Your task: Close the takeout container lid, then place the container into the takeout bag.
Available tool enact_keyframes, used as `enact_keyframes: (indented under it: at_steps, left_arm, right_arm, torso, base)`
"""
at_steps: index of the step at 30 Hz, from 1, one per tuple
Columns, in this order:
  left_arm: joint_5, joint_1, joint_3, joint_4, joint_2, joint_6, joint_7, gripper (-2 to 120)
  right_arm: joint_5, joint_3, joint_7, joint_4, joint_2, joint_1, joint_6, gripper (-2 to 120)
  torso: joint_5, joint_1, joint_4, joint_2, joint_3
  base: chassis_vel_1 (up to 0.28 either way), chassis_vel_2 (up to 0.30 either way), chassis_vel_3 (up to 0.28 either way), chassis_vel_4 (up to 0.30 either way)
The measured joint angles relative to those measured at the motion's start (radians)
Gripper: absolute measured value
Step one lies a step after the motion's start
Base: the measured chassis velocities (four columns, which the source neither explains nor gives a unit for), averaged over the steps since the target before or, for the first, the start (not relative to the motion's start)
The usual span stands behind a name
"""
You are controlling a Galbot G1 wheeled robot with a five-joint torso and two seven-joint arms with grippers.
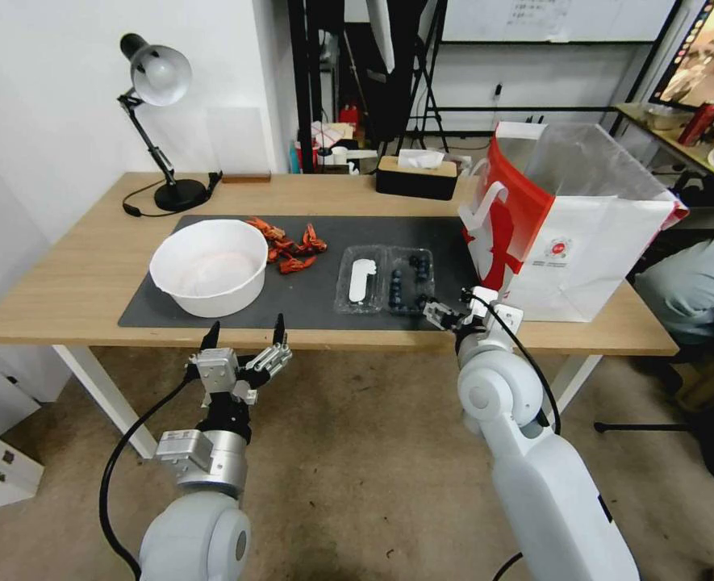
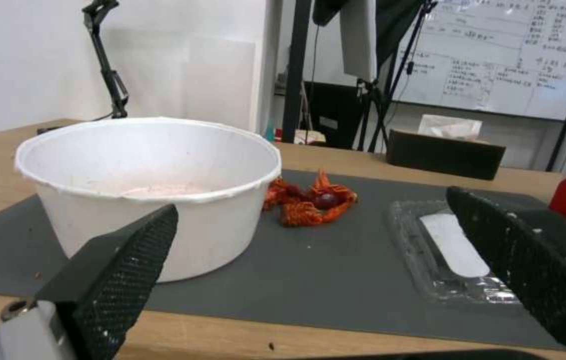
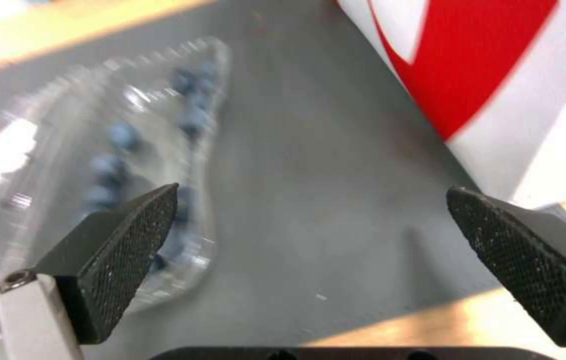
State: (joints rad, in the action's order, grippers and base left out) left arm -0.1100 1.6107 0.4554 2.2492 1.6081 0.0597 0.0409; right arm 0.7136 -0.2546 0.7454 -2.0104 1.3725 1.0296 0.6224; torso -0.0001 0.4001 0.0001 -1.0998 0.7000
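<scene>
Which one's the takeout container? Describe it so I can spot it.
On the dark mat, between the white bowl and the bag, lies the container, open flat. It's clear plastic with blueberries inside, unlike the opaque bowl.

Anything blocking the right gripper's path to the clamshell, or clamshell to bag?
Nothing visible. The right gripper, open, hovers at the mat's near edge beside the takeout container, whose lid lies flat open. Bare mat separates the container from the takeout bag.
</scene>
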Motion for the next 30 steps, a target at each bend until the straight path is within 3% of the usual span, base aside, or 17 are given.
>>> enact_keyframes:
  at_steps: [4,9,10,13,15,16,18,26,30]
  left_arm:
    - [-0.001,-0.001,0.002,0.0,0.0,0.0,0.0,100]
    - [-0.013,-0.004,0.004,-0.002,0.0,-0.004,0.005,100]
    - [-0.013,-0.004,0.004,-0.002,0.0,-0.004,0.005,100]
    - [-0.024,-0.006,0.007,-0.005,0.0,-0.015,0.009,100]
    - [-0.024,-0.006,0.009,-0.006,0.0,-0.018,0.01,100]
    - [-0.025,-0.006,0.009,-0.008,0.0,-0.021,0.01,100]
    - [-0.026,-0.005,0.009,-0.01,-0.001,-0.024,0.011,100]
    - [-0.028,0.001,0.011,-0.012,-0.016,-0.035,0.014,100]
    - [-0.027,0.011,0.006,-0.013,-0.023,-0.044,0.014,100]
  right_arm:
    - [-0.059,0.008,-0.101,-0.05,-0.02,0.05,-0.096,100]
    - [-0.195,-0.015,-0.309,-0.159,-0.099,0.214,-0.32,100]
    - [-0.195,-0.015,-0.309,-0.159,-0.099,0.214,-0.32,100]
    - [-0.278,-0.062,-0.437,-0.249,-0.165,0.352,-0.483,100]
    - [-0.302,-0.072,-0.459,-0.256,-0.175,0.374,-0.521,100]
    - [-0.38,-0.093,-0.504,-0.261,-0.194,0.433,-0.629,100]
    - [-0.464,-0.119,-0.537,-0.256,-0.206,0.494,-0.738,100]
    - [-0.635,-0.125,-0.5,-0.212,-0.175,0.675,-0.93,100]
    - [-0.655,-0.107,-0.474,-0.191,-0.154,0.703,-0.949,100]
  torso:
    - [-0.0001,0.0,-0.0001,0.0,0.0]
    - [0.0002,0.0,-0.0004,0.0,0.0]
    - [0.0002,0.0,-0.0004,0.0,0.0]
    - [-0.0001,0.0,-0.0001,0.0,0.0]
    - [-0.0002,0.0,-0.0003,0.0,0.0]
    - [0.0,0.0,-0.0003,0.0,0.0]
    - [-0.0001,0.0,-0.0001,0.0,0.0]
    - [0.0001,0.0,-0.0002,0.0,0.0]
    - [0.0,0.0,-0.0001,0.0,0.0]
  base:
    - [0.0,0.0,0.0,0.0]
    - [0.0,0.0,0.0,0.0]
    - [0.0,0.0,0.0,0.0]
    - [0.0,0.0,0.0,0.0]
    - [0.0,0.0,0.0,0.0]
    - [0.0,0.0,0.0,0.0]
    - [0.0,0.0,0.0,0.0]
    - [0.0,0.0,0.0,0.0]
    - [0.0,0.0,0.0,0.0]
